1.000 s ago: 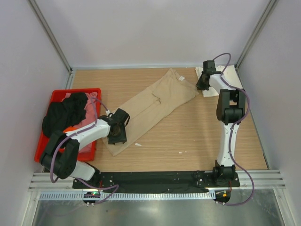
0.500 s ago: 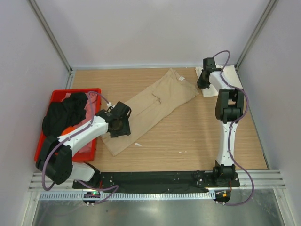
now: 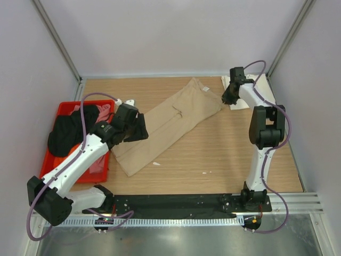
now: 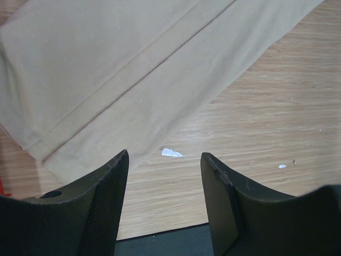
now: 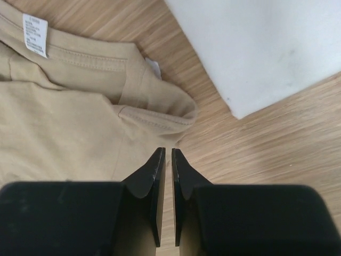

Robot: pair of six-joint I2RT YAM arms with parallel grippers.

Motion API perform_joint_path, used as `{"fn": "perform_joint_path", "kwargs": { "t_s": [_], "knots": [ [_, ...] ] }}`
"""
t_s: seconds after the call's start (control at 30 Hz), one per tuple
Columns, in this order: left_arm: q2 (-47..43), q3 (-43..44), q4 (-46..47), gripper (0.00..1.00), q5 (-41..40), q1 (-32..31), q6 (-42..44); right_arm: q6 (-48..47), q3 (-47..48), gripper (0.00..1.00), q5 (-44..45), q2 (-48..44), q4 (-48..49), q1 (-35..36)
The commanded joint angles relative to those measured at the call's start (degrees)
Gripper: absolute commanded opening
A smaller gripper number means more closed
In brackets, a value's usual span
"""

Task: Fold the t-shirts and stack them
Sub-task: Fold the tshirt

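Observation:
A tan t-shirt lies folded into a long strip, running diagonally across the table. My left gripper hangs open above the strip's near-left part; in the left wrist view the tan t-shirt lies beyond the empty left gripper. My right gripper sits at the collar end. There its fingers stand a narrow slit apart with nothing between them, the right gripper just short of the tan t-shirt's bunched edge. A cream-white t-shirt lies folded at the back right corner, the same white t-shirt filling the right wrist view's upper right.
A red bin at the left edge holds a black t-shirt with pink cloth beside it. Small white scraps lie on the wood near the strip's lower end. Walls close the table on three sides.
My left arm has lifted off the shirt's near end and swung back and left, its jaws widening. The right gripper's jaws have parted a little at the collar.

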Motion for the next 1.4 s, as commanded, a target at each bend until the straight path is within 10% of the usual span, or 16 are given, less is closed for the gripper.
{"fn": "perform_joint_path", "kwargs": {
  "t_s": [0.0,0.97,1.37],
  "knots": [
    [-1.37,1.35,-1.22,0.58,2.27,-0.18,2.16,2.98,-3.24,0.15,-2.37,-2.16,3.88,0.51],
    [10.67,12.68,-0.34,0.61,0.68,5.78,7.08,-15.92,34.36,0.22,-0.36,25.09,0.29,-1.6],
    [10.76,18.57,1.86,0.61,7.99,18.09,9.1,-4.68,11.3,0.27,-1.06,1.39,1.43,4.45]
  ]
}}
